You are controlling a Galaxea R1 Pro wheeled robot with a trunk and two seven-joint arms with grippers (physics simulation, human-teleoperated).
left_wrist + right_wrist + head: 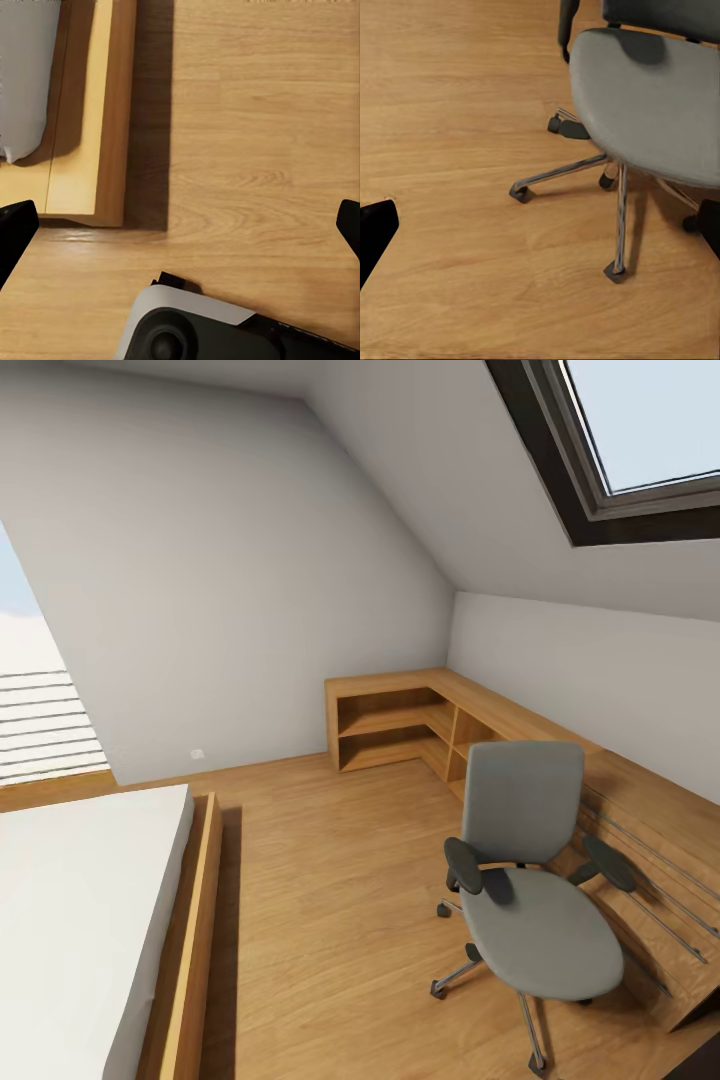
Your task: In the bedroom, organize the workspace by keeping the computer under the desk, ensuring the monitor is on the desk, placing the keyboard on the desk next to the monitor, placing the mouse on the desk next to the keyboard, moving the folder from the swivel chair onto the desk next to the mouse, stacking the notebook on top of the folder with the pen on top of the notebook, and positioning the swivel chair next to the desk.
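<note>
The bed (80, 920), with its white mattress and wood frame, is the largest thing here; its frame corner lies ahead of the left gripper (180, 225), whose 2 dark fingertips sit at opposite edges of the wrist view — spread wide, holding nothing, over bare floor (255, 150). The low cabinet (440, 720) runs along the far wall, behind the chair (530, 890). The chair stands just ahead of the right gripper (540, 225), also wide open and empty, its nearest caster and silver leg between the fingertips. Its grey seat looks bare — no folder on it. I judge the chair fairly heavy but free-rolling on 5 casters, apt to swivel if pushed off-centre; the stiff back frame or a padded armrest (478, 870) looks the surest hold.
</note>
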